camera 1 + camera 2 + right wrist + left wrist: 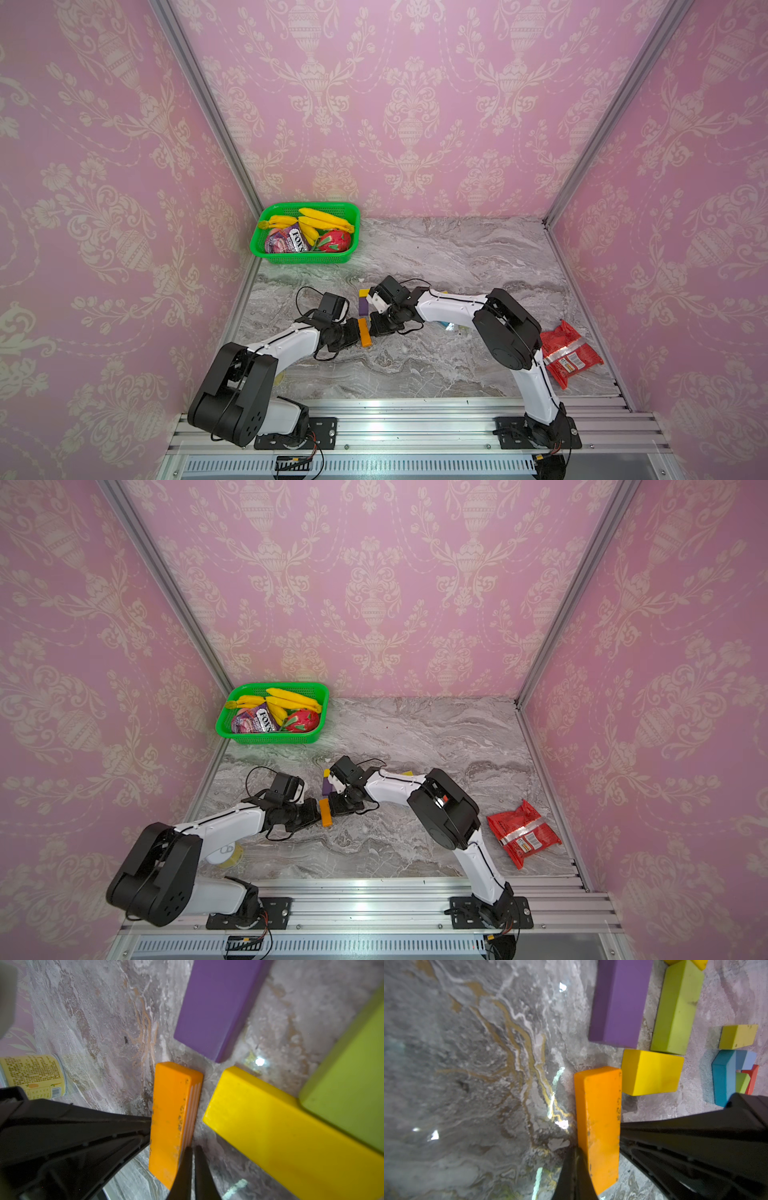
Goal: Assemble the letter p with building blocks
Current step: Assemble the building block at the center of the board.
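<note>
The marble desk [457, 257] is crossed by two arms that meet near its middle. A green basket [305, 257] is set in the far left corner and a red packet [571, 353] by the right edge, both well apart from the work and, it is judged, out of the way on purpose. The building blocks [652, 1072] are gathered at the middle of the desk.

The orange block [598, 1122] is flanked by the left gripper [572, 1176] and the right gripper [192, 1167]; each is pinched fully closed on nothing and set against an opposite long side. It is judged that the closed tips are used as pushers, so that this block is squared into line with the end of the purple block [618, 1001] as the letter's stem.

Ten blocks are counted in the left wrist view: three yellow; two lime; one each of orange, purple, teal, light blue and red.
</note>
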Robot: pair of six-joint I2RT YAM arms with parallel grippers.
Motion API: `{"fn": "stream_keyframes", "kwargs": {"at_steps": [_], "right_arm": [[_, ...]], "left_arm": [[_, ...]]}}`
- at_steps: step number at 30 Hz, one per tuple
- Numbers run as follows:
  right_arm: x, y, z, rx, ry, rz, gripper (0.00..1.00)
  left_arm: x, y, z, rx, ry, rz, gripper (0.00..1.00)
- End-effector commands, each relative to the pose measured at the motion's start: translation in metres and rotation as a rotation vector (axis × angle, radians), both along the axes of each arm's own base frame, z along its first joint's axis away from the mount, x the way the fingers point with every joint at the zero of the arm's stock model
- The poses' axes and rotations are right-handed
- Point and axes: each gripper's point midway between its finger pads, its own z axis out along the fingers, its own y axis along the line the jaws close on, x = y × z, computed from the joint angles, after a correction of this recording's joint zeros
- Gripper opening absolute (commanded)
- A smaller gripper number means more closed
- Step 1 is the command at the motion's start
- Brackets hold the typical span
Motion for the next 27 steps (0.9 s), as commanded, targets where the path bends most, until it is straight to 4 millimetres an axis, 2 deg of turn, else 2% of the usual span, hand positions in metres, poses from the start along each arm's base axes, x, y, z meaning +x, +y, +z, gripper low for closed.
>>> {"fn": "stream_keyframes", "kwargs": {"at_steps": [1, 10, 20, 27], "right_arm": [[-0.008, -0.014, -0.018, -0.072, 0.036, -0.011, 0.10], [-0.008, -0.013, -0.018, -0.069, 0.042, -0.013, 0.10], [-0.007, -0.012, -0.017, -0.066, 0.043, -0.016, 0.10], [-0.009, -0.013, -0.018, -0.066, 0.046, -0.017, 0.10]], "left_arm": [[-0.016, 0.007, -0.023, 0.053, 0.093, 0.008, 0.00], [-0.011, 0.006, -0.022, 0.054, 0.092, 0.013, 0.00], [-0.008, 0.015, -0.021, 0.063, 0.086, 0.038, 0.00], [-0.004, 0.028, -0.017, 0.065, 0.076, 0.070, 0.00]]}}
